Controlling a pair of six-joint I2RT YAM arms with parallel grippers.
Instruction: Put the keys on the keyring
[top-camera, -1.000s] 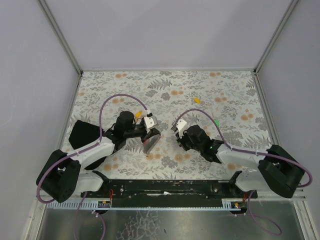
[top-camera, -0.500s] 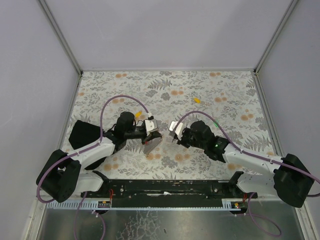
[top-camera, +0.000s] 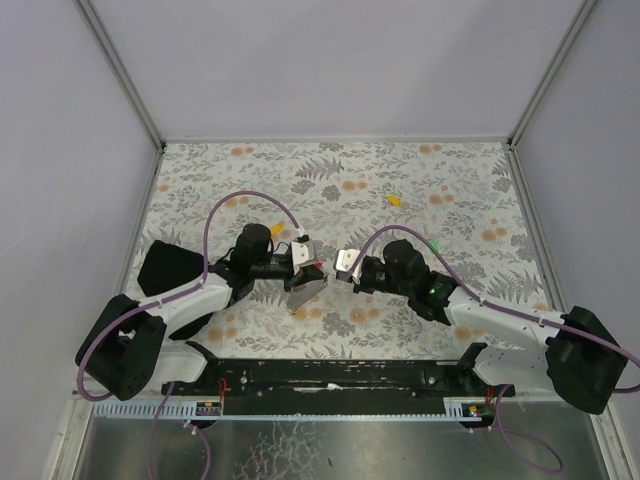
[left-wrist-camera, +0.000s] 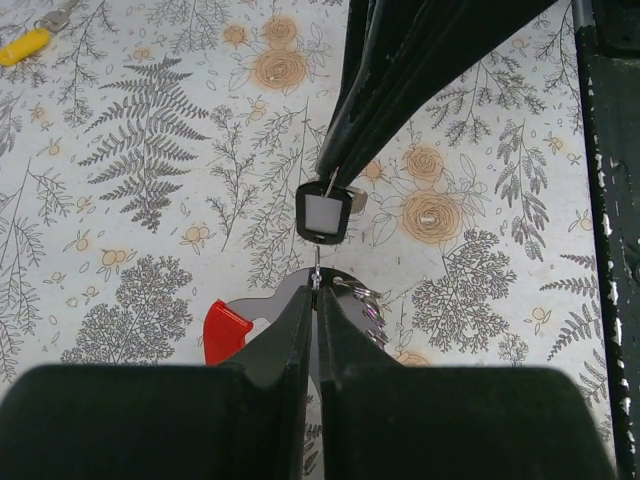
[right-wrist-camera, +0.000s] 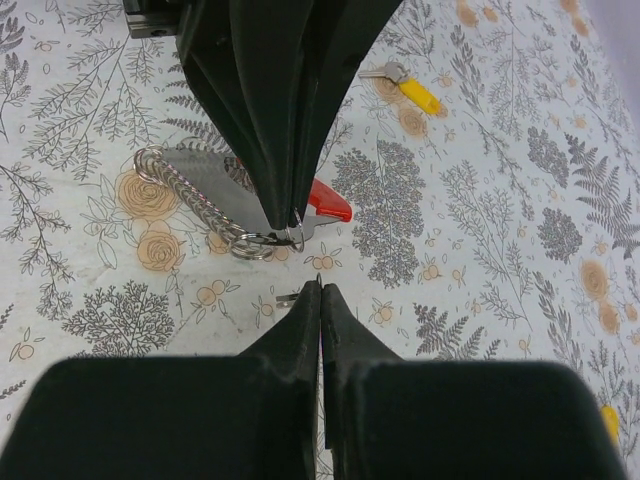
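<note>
Left gripper (left-wrist-camera: 315, 310): clenched on a thin wire ring of the keyring (right-wrist-camera: 195, 165).
Count: two grippers, one keyring, four keys.
Keys, left to right: orange key (top-camera: 276, 229), black-headed key (left-wrist-camera: 322, 212), yellow key (top-camera: 394, 200), green key (top-camera: 434, 243).
Keyring axis: from above, the red end sits at the left fingertips and the grey plate trails toward the near table edge.
Black-headed key: shaft pinched, head pointing at the left gripper, just beside the held ring; contact cannot be told.
Right gripper (right-wrist-camera: 320, 300): closed tight on the black-headed key.
</note>
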